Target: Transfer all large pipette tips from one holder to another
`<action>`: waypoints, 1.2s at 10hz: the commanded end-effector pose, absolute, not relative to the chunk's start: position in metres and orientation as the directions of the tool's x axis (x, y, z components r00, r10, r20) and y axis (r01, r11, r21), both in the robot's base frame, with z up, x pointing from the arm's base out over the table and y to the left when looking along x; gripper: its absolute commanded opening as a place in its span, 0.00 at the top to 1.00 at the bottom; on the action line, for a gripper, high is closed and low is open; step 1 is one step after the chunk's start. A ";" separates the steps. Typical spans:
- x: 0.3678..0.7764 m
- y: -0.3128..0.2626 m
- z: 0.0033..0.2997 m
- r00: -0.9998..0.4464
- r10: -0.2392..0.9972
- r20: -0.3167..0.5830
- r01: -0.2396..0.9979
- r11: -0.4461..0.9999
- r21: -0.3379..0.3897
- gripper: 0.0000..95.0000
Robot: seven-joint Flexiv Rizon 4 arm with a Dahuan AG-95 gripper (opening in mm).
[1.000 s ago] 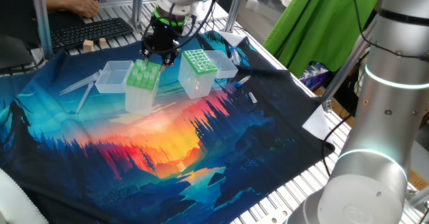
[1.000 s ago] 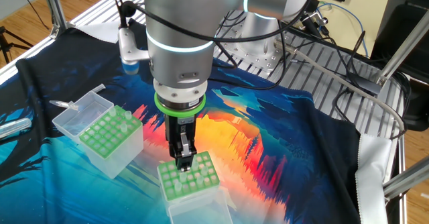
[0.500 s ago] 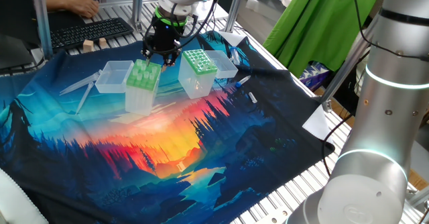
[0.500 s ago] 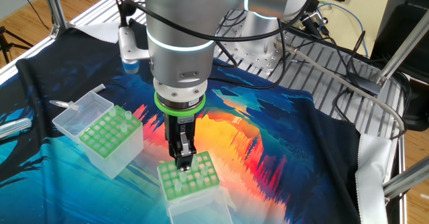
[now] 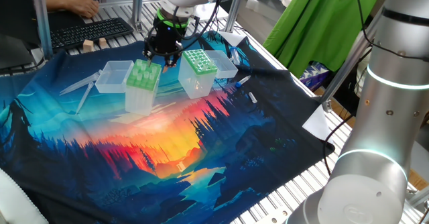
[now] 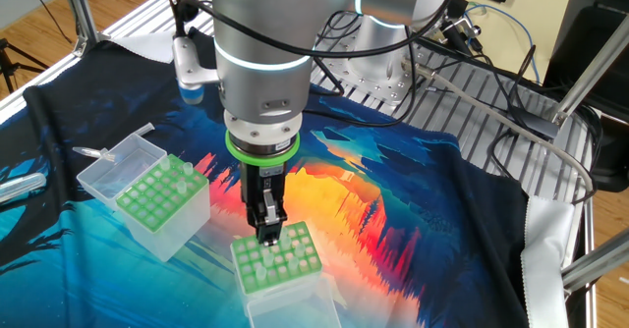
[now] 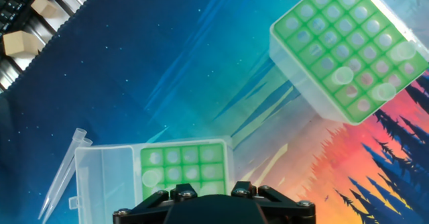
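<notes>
Gripper points straight down, hovering just above the light-green holder, over the edge nearest the arm. Jaws are apart and I see nothing clamped between them. In the hand view only the gripper body shows at the bottom edge, with that holder directly below it and its clear lid flipped open to the side.

The dotted-grid holder sits near it on the printed cloth, not touching, lid also open. A few large pipette tips stand in the dotted-grid holder along one side. At least one round tip top shows in the light-green holder; I can't get an exact count. Two loose tips lie flat on the cloth just beside the light-green holder's lid.
</notes>
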State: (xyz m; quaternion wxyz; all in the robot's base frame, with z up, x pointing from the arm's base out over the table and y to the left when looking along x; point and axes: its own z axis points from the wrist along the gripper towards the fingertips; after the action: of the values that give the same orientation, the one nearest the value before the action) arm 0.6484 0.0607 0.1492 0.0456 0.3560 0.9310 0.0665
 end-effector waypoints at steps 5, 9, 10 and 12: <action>0.649 0.061 0.146 -0.735 0.676 -0.047 0.662 0.731 0.164 0.80; 0.649 0.061 0.146 -0.729 0.683 -0.045 0.669 0.725 0.165 0.80; 0.649 0.062 0.146 -0.725 0.687 -0.045 0.673 0.721 0.165 0.80; 0.650 0.063 0.147 -0.722 0.690 -0.045 0.676 0.718 0.167 0.80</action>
State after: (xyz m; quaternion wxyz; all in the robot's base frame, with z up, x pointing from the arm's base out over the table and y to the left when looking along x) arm 0.6502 0.0630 0.1470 0.0526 0.3691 0.9252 0.0700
